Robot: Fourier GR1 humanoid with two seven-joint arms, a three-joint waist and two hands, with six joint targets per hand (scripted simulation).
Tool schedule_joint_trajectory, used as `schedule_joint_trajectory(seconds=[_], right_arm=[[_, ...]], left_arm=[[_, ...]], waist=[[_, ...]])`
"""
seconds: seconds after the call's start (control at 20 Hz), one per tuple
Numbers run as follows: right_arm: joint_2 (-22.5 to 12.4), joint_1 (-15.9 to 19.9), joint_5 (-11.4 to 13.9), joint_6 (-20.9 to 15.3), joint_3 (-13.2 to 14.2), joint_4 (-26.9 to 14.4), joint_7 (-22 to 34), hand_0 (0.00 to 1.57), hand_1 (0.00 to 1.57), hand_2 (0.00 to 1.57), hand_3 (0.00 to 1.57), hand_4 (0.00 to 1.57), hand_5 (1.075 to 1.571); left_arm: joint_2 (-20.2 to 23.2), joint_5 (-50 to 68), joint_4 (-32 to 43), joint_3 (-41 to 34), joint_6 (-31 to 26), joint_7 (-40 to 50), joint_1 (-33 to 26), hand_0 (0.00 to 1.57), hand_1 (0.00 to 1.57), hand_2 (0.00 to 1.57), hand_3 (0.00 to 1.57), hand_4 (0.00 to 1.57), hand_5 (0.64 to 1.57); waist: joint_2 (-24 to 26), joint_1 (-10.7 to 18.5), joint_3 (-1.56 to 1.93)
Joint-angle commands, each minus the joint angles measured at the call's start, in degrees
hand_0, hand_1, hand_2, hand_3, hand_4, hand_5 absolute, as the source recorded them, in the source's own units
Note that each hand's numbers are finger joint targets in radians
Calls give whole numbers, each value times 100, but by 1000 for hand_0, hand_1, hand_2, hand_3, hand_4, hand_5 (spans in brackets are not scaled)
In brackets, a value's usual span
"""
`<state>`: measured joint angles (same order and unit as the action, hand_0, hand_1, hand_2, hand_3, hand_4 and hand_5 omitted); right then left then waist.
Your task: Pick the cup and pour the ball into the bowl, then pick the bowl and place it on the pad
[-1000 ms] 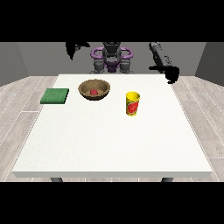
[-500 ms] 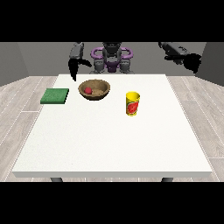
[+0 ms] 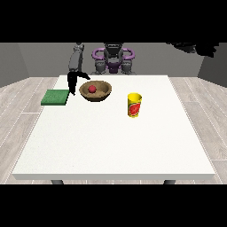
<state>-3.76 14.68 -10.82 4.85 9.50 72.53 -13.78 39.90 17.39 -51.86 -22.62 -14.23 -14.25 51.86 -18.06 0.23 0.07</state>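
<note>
A brown bowl [image 3: 101, 93] stands at the table's back, left of centre, with a red ball [image 3: 92, 89] inside it. An upright yellow cup [image 3: 134, 105] with a red label stands apart to the bowl's right, nearer the camera. A green pad [image 3: 56, 97] lies flat at the table's left edge. The hand at the view's left [image 3: 72, 82] hangs low between pad and bowl, fingers pointing down and open, close to the bowl's left rim; whether it touches the rim I cannot tell. The hand at the view's right [image 3: 196, 48] is raised high beyond the table's right side, open, holding nothing.
The white table [image 3: 115, 142] stretches wide toward the camera in front of the cup. The robot's torso [image 3: 113, 60] stands behind the back edge. A wooden floor surrounds the table.
The hand at the view's left has come down from beside the torso to the bowl's left side. The hand at the view's right has swung up and outward. The ball has shifted slightly inside the bowl; bowl, cup and pad have not moved.
</note>
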Motion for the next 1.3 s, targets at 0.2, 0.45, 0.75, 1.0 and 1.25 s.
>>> schedule_joint_trajectory(seconds=[0.2, 0.45, 0.75, 1.0, 1.25], right_arm=[[56, 880, -236, -138, 363, -1374, -113, 0, 0, 0, 0, 412, 1571], [-41, 1017, -241, 20, 389, -1940, -316, 0, 0, 0, 0, 401, 1571], [-180, 1421, -154, -15, 628, -2771, -1105, 0, 0, 0, 0, 307, 1567], [108, 1229, -120, -311, 530, -2675, -950, 0, 0, 0, 0, 312, 1570], [338, 1595, 121, -927, 346, -2550, -873, 0, 0, 0, 0, 436, 1570]], left_arm=[[496, 275, -35, -155, -154, 574, 510, 0, 0, 0, 0, 0, 1535], [666, 390, 40, -269, -357, 529, 333, 0, 0, 0, 0, 0, 1537], [531, 460, -583, -31, -101, 956, 810, 0, 0, 0, 0, 0, 1529], [319, 441, -574, 44, -49, 931, 547, 0, 0, 0, 0, 0, 1537], [460, 607, -465, 26, -270, 1028, 988, 0, 0, 0, 0, 0, 1533]], waist=[[-42, 5, -3], [7, 30, -5], [-451, 334, 3], [-62, 392, -3], [-442, 676, -5]])
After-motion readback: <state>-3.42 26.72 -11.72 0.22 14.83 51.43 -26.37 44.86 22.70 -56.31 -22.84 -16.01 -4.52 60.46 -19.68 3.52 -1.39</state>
